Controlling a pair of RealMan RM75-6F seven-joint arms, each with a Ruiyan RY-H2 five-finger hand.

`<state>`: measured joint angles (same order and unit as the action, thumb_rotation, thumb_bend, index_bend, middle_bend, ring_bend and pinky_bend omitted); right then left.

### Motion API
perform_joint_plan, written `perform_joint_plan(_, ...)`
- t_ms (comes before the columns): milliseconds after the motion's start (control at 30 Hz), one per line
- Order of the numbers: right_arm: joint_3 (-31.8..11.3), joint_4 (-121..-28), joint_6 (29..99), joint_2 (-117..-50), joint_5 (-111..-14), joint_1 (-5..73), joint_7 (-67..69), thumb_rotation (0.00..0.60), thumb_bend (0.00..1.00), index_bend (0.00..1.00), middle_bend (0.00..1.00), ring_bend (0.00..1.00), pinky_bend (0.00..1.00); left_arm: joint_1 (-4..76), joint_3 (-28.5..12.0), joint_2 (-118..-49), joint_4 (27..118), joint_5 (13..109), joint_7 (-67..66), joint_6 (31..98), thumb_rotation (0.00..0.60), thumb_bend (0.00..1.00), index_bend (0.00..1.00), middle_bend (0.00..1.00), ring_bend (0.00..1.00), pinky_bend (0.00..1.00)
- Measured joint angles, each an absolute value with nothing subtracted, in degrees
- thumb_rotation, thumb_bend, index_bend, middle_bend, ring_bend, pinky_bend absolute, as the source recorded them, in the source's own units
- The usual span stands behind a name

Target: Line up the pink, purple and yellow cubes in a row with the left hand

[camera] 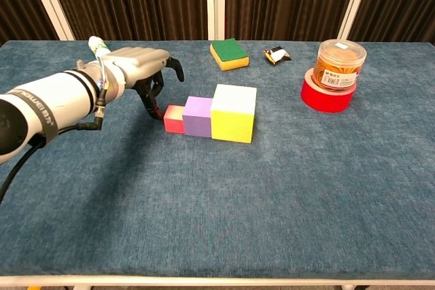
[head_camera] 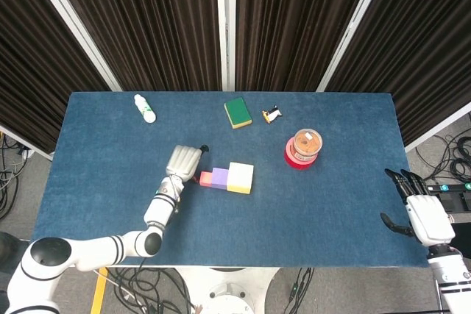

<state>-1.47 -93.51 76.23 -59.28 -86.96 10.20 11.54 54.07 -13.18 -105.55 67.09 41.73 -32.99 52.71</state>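
Three cubes sit on the blue surface (camera: 285,188), one of each colour. The left hand (camera: 139,66) reaches in palm down with its fingers (camera: 153,100) curled downward, their tips against the left face of the pink cube (camera: 174,118); it grips nothing. Touching on beyond the hand run the purple cube (camera: 198,115) and then the larger yellow cube (camera: 233,113), in one row. Far right, off the surface edge, the right hand (head_camera: 421,211) hangs with fingers apart, empty.
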Motion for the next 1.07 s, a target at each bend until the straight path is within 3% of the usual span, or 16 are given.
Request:
perform_joint_plan(133, -1.5, -93.2, 76.1, -59.4, -86.8, 10.2, 11.9, 0.6, 0.2, 0.0, 0.12, 0.0, 0.0, 52.6, -13.2, -103.7, 69.2, 41.9, -32.5, 54.2, 0.6, 0.17, 0.26, 0.81, 0.84, 0.97)
perform_joint_plan(267, -1.7, -92.7, 75.7, -59.5, -86.7, 10.5, 13.2, 0.6, 0.21, 0.0, 0.12, 0.0, 0.0, 49.6, -13.4, -99.9, 73.1, 43.6, -30.1, 58.4, 0.6, 0.17, 0.26, 0.71, 0.72, 0.91)
perform_joint_plan(500, -2.4, -88.8, 74.5, -60.3, -85.9, 11.3, 17.7, 0.6, 0.22, 0.0, 0.08, 0.0, 0.0, 39.6, -11.8, -89.3, 79.4, 52.5, -21.4, 70.1, 0.6, 0.16, 0.26, 0.43, 0.39, 0.5)
perform_joint_plan(600, -2.8, -86.8, 74.2, -61.4, -85.5, 11.6, 18.0, 0.6, 0.23, 0.0, 0.06, 0.0, 0.0, 34.8, -9.5, -84.5, 81.3, 57.3, -17.5, 73.9, 0.6, 0.14, 0.26, 0.34, 0.3, 0.37)
perform_joint_plan(800, -3.4, -86.0, 76.3, -63.4, -85.3, 11.3, 15.2, 0.6, 0.23, 0.0, 0.03, 0.0, 0.0, 26.3, -4.6, -77.8, 85.1, 64.6, -13.0, 81.3, 0.6, 0.09, 0.26, 0.29, 0.25, 0.32)
perform_joint_plan(1067, -3.1, -88.2, 80.7, -64.1, -85.9, 8.9, 10.6, 0.6, 0.23, 0.0, 0.02, 0.0, 0.0, 17.7, 0.2, -74.5, 90.0, 69.5, -13.2, 88.8, 0.6, 0.09, 0.26, 0.29, 0.25, 0.31)
